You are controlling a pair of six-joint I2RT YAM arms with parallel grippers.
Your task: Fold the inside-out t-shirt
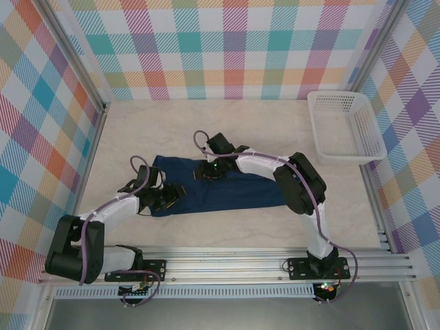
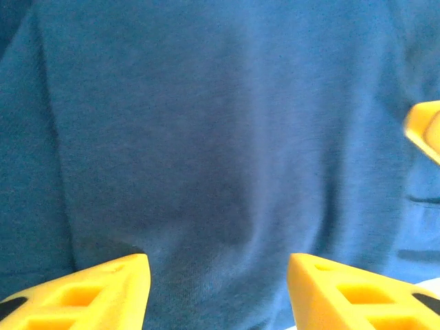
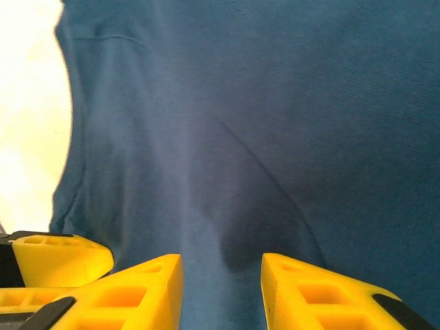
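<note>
Places the inside-out t-shirt (image 1: 234, 192) flat on the desk (image 1: 275, 137), long axis running left to right, with the left end effector (image 1: 172, 196) moderately wide over its near-left corner and the right end effector (image 1: 210, 170) narrower just beside, at the far edge, neither gripping cloth.

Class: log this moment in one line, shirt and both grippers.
t-shirt: spread on table | left gripper: open, over its left end | right gripper: open, near its far edge

No legible text or markings
</note>
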